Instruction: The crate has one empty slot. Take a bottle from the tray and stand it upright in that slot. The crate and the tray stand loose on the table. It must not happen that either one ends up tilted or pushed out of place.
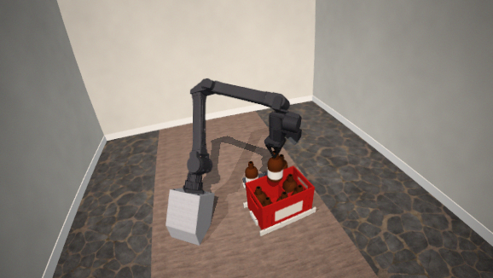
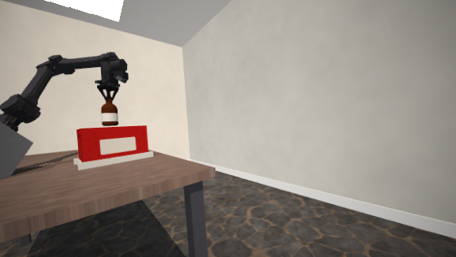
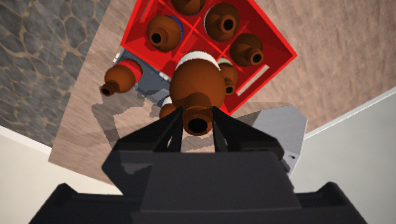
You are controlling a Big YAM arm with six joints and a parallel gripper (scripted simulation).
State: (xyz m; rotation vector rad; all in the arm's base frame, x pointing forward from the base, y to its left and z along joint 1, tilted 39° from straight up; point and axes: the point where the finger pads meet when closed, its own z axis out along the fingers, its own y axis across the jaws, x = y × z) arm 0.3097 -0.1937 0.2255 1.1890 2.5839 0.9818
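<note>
My gripper [image 1: 273, 150] is shut on the neck of a brown bottle with a white label [image 1: 276, 168]. The bottle hangs upright, its base just above the rim of the red crate [image 1: 280, 194], over the crate's back edge. In the exterior view the gripper [image 2: 109, 94] holds the bottle [image 2: 110, 113] clear above the crate [image 2: 112, 143]. In the wrist view the fingers pinch the bottle's neck [image 3: 197, 90], with the crate [image 3: 210, 45] below holding several brown bottles. Another bottle [image 1: 251, 170] stands on the tray behind the crate, also in the wrist view [image 3: 120, 80].
The crate rests on a flat white base [image 1: 287, 223]. The grey arm pedestal [image 1: 189, 215] stands left of the crate. The table's front edge and leg [image 2: 195, 213] show in the exterior view; the tray is mostly hidden behind the crate.
</note>
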